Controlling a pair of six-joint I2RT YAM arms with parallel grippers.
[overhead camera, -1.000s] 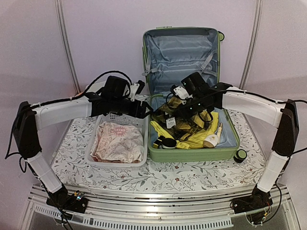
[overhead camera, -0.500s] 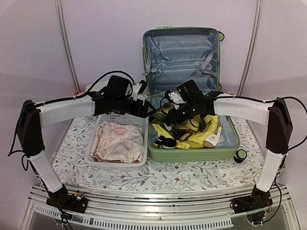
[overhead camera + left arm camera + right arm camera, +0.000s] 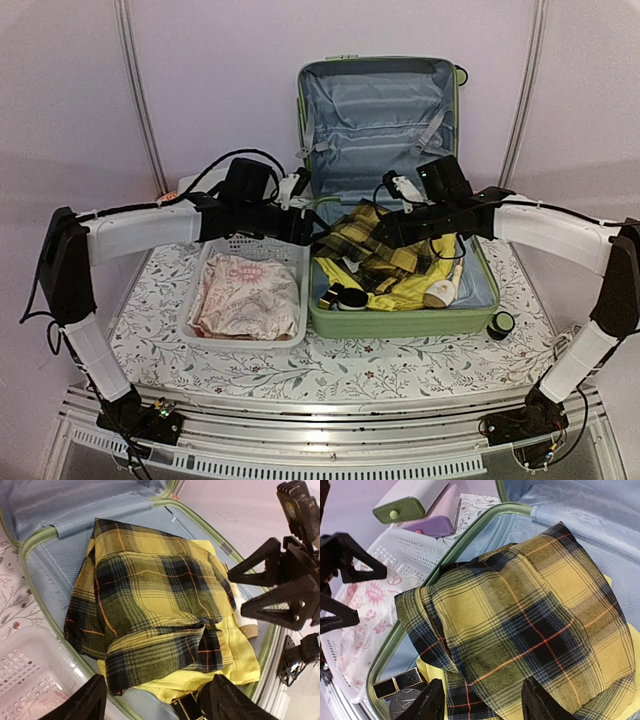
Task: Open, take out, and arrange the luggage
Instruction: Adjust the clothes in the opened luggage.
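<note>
The luggage [image 3: 400, 322] lies open, its lid upright against the wall. A folded yellow-and-black plaid garment [image 3: 362, 240] rests in its base on top of a yellow cloth [image 3: 415, 285]. My right gripper [image 3: 388, 228] hovers open just above the plaid garment [image 3: 520, 615], with nothing between its fingers [image 3: 427, 702]. At the suitcase's left rim [image 3: 40, 537] my left gripper [image 3: 308, 230] stands open over the near edge of the garment [image 3: 150, 595], also empty. The two grippers face each other across the garment.
A white perforated basket [image 3: 300, 325] with a pink-printed cloth [image 3: 245, 300] stands left of the suitcase. Black compacts [image 3: 343, 297] and a pale bottle [image 3: 443, 292] lie in the base. A small green-lidded jar [image 3: 501, 323] sits on the table at right. A white-and-green box [image 3: 412, 500] lies behind the basket.
My right gripper has opened, let go of the plaid garment and drawn back to the right. The garment has settled flat in the suitcase. The left arm has barely moved.
</note>
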